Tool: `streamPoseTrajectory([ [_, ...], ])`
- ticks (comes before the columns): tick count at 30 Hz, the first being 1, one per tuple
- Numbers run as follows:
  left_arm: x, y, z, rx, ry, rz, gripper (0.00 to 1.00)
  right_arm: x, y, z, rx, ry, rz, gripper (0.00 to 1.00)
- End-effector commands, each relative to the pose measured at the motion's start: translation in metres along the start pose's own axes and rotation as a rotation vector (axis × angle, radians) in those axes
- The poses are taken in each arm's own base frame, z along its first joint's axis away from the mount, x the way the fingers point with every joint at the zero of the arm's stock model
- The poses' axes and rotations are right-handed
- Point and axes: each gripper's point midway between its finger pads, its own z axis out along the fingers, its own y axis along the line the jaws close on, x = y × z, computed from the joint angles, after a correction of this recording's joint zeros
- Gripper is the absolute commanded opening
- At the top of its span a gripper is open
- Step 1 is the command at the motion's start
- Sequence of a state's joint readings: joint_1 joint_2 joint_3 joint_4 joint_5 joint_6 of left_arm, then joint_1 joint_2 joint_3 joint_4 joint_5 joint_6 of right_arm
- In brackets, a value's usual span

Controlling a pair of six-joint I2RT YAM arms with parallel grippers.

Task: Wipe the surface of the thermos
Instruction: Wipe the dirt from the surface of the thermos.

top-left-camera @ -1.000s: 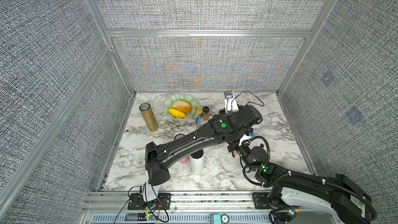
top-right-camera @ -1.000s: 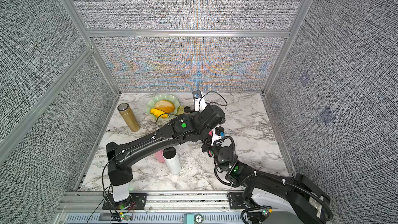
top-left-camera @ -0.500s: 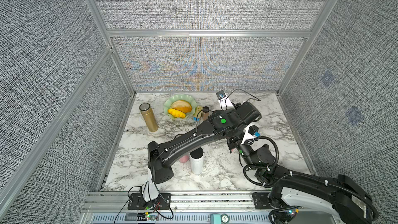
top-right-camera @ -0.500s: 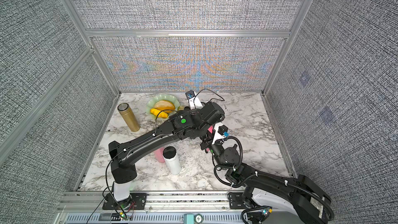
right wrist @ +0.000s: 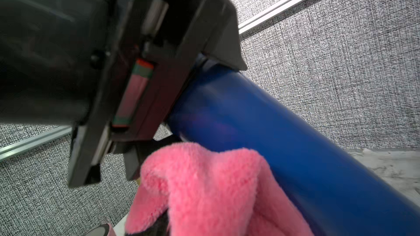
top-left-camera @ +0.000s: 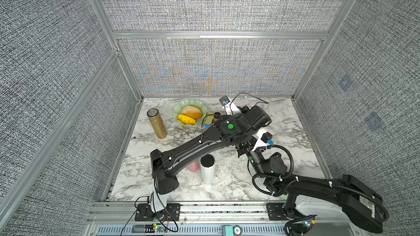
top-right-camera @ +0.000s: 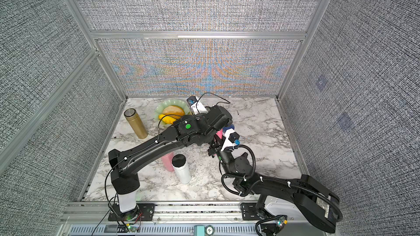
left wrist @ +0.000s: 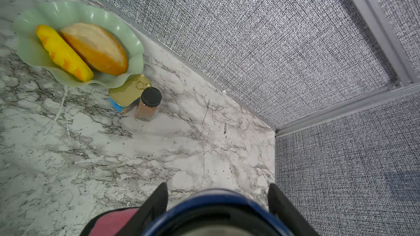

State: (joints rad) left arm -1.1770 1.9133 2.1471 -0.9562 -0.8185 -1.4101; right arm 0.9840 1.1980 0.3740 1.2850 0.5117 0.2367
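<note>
Holds the blue thermos [right wrist: 284,146] by its upper end in the left gripper [left wrist: 217,189], closed on it, with a black finger [left wrist: 156,203] on each side of the rim. Holds it tilted, not upright, lower end slanting down toward the table [top-left-camera: 291,119]; cannot tell whether touching there. Hides it almost wholly beneath the left wrist in both top views, right of mid-table, with at most a sliver of blue showing past the arm.

Pinches a bunched pink cloth [right wrist: 204,189] in the right gripper [top-right-camera: 213,148], closed on it, reaching in from the front right to just under the left wrist. Has the cloth against the thermos's side, close below the left gripper's fingers.

Elsewhere on the table: a gold flask [top-left-camera: 156,123] upright near the left wall; at the back a green plate [left wrist: 131,35] with bread [left wrist: 95,48] and a yellow fruit piece [left wrist: 63,53] side by side; just beside the plate a can [left wrist: 127,96], and right against it a jar [left wrist: 147,105] with a black cap; toward the front a white bottle [top-left-camera: 207,171] with a black cap, upright, and just beside it a pink cup [top-right-camera: 167,162], partly under the left arm.
</note>
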Motion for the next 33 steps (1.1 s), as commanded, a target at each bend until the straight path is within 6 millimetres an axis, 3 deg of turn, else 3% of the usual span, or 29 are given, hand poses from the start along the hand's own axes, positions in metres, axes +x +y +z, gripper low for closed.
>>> streamPoseTrajectory([
  [1,0.013,0.013,-0.004,-0.039,0.069,0.039,0.00,0.000,-0.025,-0.004,0.117,-0.076,0.007,0.00],
  [4,0.014,0.021,-0.003,-0.066,0.061,0.029,0.00,0.021,-0.061,-0.025,0.243,-0.059,0.008,0.00],
  [6,0.016,0.023,-0.001,-0.076,0.065,0.026,0.00,0.017,-0.064,-0.029,0.252,-0.068,0.007,0.00],
  [9,0.020,0.017,-0.001,-0.064,0.095,0.039,0.00,-0.005,-0.049,-0.026,0.192,-0.110,0.019,0.00],
  [12,0.017,0.016,-0.004,-0.064,0.094,0.041,0.00,-0.028,-0.025,-0.010,0.141,-0.118,0.039,0.00],
  [14,0.014,0.018,-0.005,-0.065,0.084,0.036,0.00,-0.030,-0.012,0.002,0.119,-0.082,0.047,0.00],
  [16,0.011,0.020,-0.007,-0.065,0.075,0.029,0.00,-0.024,-0.012,0.009,0.141,-0.067,0.036,0.00],
  [18,0.009,0.021,-0.008,-0.066,0.070,0.027,0.00,-0.012,-0.026,0.005,0.191,-0.077,0.019,0.00],
  [22,0.006,0.022,-0.011,-0.062,0.069,0.018,0.00,0.014,-0.069,-0.024,0.329,-0.080,-0.036,0.00],
  [24,0.009,0.023,-0.010,-0.057,0.075,0.018,0.00,0.016,-0.074,-0.030,0.342,-0.074,-0.049,0.00],
  [27,0.010,0.022,-0.011,-0.054,0.082,0.016,0.00,0.003,-0.060,-0.025,0.285,-0.087,-0.032,0.00],
  [33,0.006,0.023,-0.013,-0.052,0.072,0.015,0.00,-0.024,-0.010,0.012,0.140,-0.053,0.014,0.00],
])
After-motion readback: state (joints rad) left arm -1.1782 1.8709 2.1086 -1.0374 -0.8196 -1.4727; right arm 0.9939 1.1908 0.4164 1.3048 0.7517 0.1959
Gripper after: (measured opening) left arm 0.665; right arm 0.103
